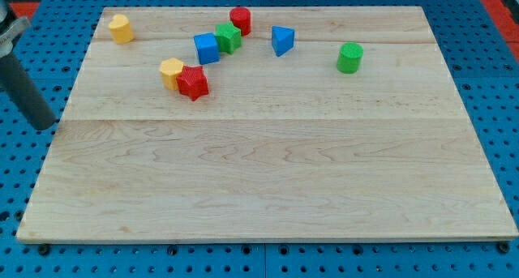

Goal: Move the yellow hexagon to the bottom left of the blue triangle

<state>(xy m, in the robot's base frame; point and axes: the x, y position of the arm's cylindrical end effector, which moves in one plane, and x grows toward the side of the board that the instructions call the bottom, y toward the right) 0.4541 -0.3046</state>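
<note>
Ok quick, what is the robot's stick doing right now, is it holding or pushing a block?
My tip: holding nothing, touching nothing. It sits at the board's left edge, well apart from the yellow hexagon and the blue triangle.

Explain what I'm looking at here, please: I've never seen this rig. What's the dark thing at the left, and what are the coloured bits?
One camera looks down at a pale wooden board on a blue pegboard. The dark rod at the view's left is the arm's tool; my tip sits off the board's left edge, far from every block. Nothing is held; it only pushes. Near the view's top lie a yellow hexagon block touching a red star block, a blue cube, a green star block, a red cylinder, a blue triangle block, a green cylinder, and a yellow heart block.
</note>
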